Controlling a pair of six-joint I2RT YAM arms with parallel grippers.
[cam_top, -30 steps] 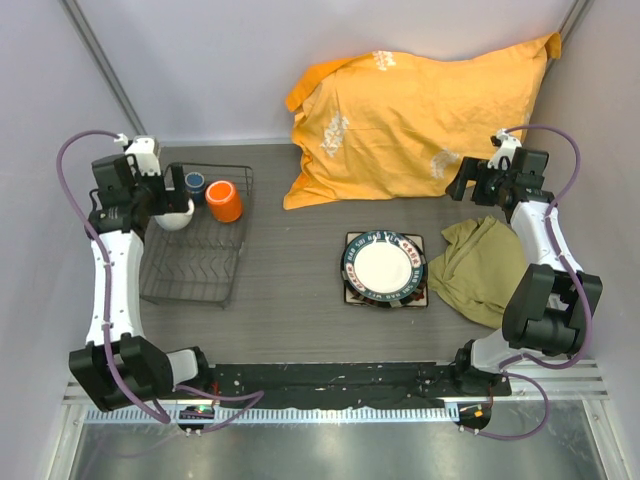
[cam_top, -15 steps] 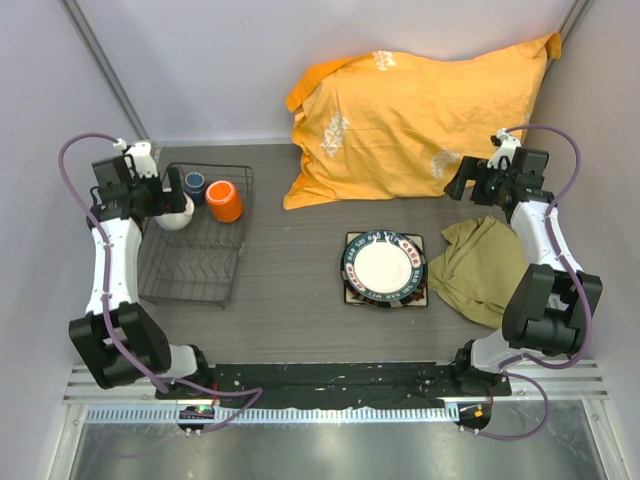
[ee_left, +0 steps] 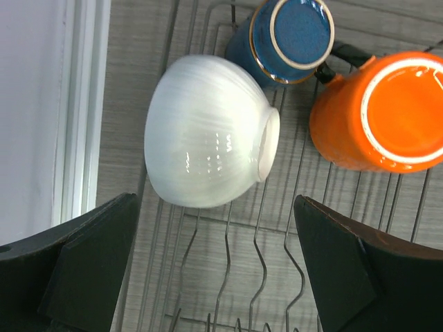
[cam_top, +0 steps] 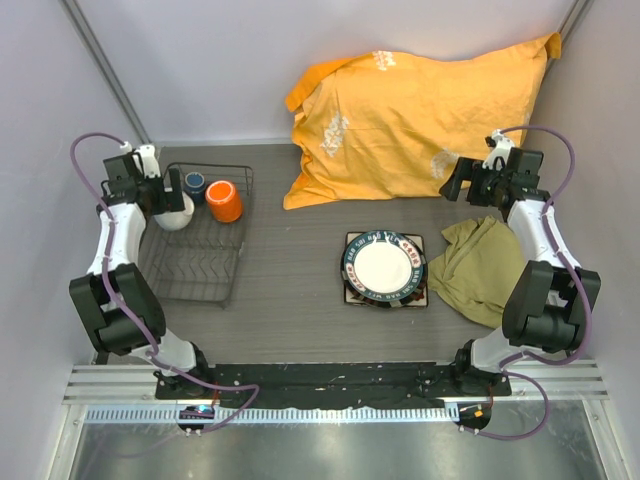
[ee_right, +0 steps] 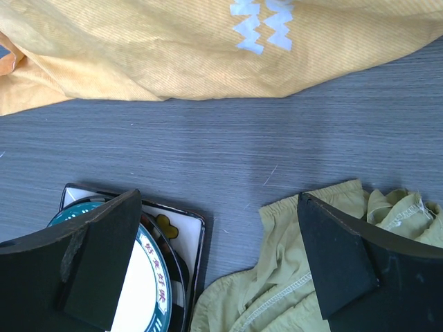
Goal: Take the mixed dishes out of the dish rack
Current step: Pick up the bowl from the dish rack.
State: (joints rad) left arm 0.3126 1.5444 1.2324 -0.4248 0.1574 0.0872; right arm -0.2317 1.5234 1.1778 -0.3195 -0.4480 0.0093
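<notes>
The dish rack (cam_top: 196, 272) stands at the table's left. At its far end lie a white bowl (cam_top: 176, 215) on its side, a small dark blue cup (cam_top: 194, 183) and an orange mug (cam_top: 224, 201). My left gripper (cam_top: 172, 188) hovers open just above the bowl (ee_left: 208, 142), which sits ahead of the jaws (ee_left: 214, 277), with the cup (ee_left: 287, 34) and mug (ee_left: 381, 114) beyond. A round dark-rimmed plate (cam_top: 384, 266) rests on the square plate (cam_top: 415, 243) mid-table. My right gripper (cam_top: 455, 180) hangs open above the table, holding nothing.
A large orange cloth (cam_top: 400, 115) covers the back of the table. An olive cloth (cam_top: 482, 265) lies right of the plates, and shows under my right gripper (ee_right: 218, 263) as the cloth (ee_right: 311, 283) beside the round plate (ee_right: 149, 283).
The left arm has swung its elbow forward while its gripper stays over the bowl. The right gripper has shifted slightly left. Both remain open.
</notes>
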